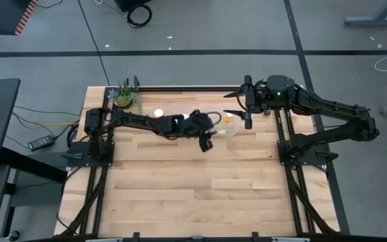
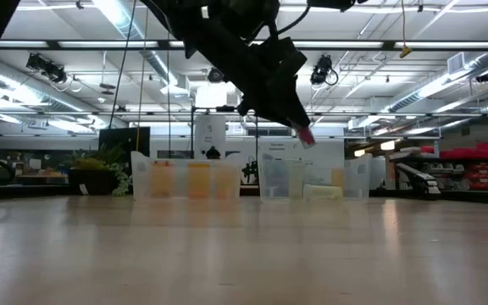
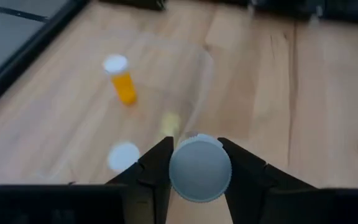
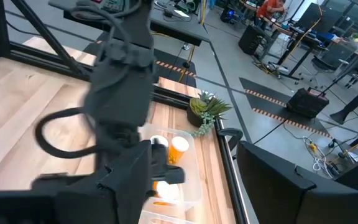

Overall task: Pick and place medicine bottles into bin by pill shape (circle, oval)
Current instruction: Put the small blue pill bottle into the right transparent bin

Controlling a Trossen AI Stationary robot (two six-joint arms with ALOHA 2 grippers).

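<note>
Two matte black jointed arms, looped black cable, angular black tool fingers (image 3: 157,171).

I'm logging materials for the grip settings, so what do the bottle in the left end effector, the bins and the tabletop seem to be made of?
Held bottle's cap: looks like matte white plastic, smooth round top; its body is hidden. Bins: probably thin clear plastic, since orange contents show through the walls. Tabletop: light wood planks with visible grain and seams, faint sheen.

No legible text, label or number anywhere.
</note>
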